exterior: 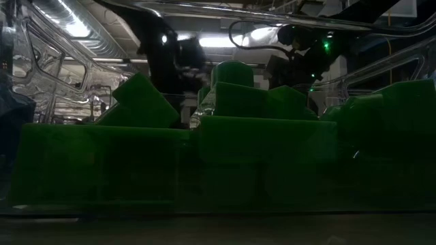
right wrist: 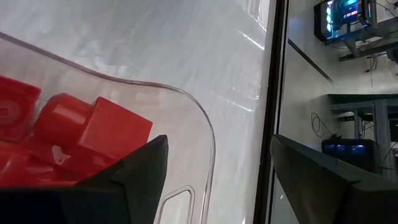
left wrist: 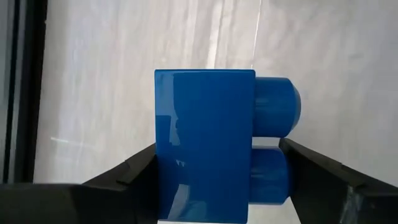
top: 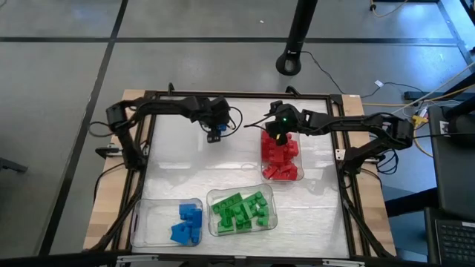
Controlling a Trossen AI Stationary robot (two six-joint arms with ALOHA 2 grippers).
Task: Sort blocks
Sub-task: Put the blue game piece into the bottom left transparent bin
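left gripper [top: 216,135] is positioned over the white table surface [top: 223,167] near the far edge, clamped on a blue block [left wrist: 214,146]. in the left wrist view the block is seen pinched between both dark fingers [left wrist: 130,177], studs pointing sideways, lifted off the table as far as can be judged.

right gripper [top: 277,135] is held above the far end of the red tray [top: 298,159]; its fingers [right wrist: 140,168] are spread apart with nothing between them, the clear tray rim and red blocks [right wrist: 93,127] visible just below.

red blocks [top: 280,157] are piled in the tray at the right of the table. green blocks [top: 241,210] are gathered in the middle near-edge tray [top: 210,200], blue blocks [top: 186,222] in the near-left tray [top: 145,222], just beside it.

low view is filled by green blocks [exterior: 231,129] seen through the tray wall; both arms are only dimly made out behind.
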